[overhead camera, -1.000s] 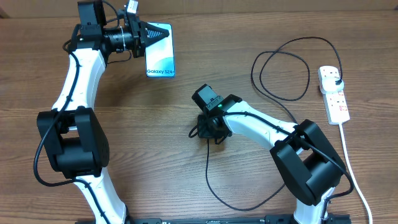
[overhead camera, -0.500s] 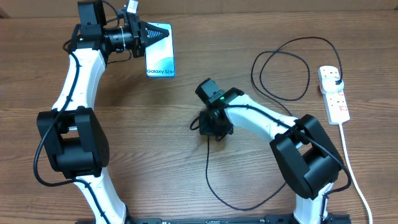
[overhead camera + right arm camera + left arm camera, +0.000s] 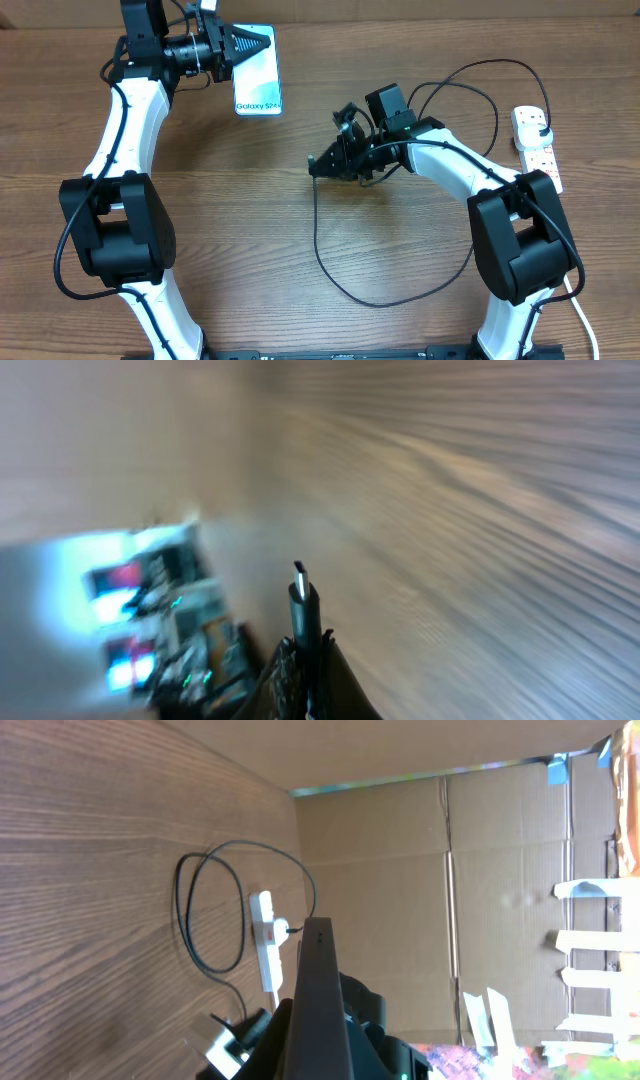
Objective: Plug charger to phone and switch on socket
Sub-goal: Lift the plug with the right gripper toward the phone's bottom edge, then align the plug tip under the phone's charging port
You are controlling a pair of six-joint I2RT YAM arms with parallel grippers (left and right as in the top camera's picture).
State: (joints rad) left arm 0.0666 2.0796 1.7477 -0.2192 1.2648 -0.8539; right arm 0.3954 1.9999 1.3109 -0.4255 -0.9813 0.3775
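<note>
The phone [image 3: 258, 85] with its light blue screen is held up above the far left of the table, "Galaxy S24+" at its near end. My left gripper [image 3: 262, 43] is shut on its far end. In the left wrist view [image 3: 318, 1045] the phone [image 3: 316, 970] shows edge-on as a dark bar. My right gripper [image 3: 314, 167] is shut on the connector end of the thin black charger cable [image 3: 330, 270], held above mid-table and pointing left. The connector tip [image 3: 302, 592] sticks out of the jaws [image 3: 306, 652]. The white socket [image 3: 537, 152] lies at the right edge with the black plug [image 3: 541, 130] in it.
The cable loops near the front of the table and coils again beside the socket [image 3: 264, 942]. A thick white cord [image 3: 562, 270] runs from the socket toward the front right. Cardboard walls [image 3: 450, 890] stand behind the table.
My right gripper has lifted and swung back with the cable end, now pointing left toward the phone. The cable has been dragged along. My left gripper and phone shifted slightly toward the back.
</note>
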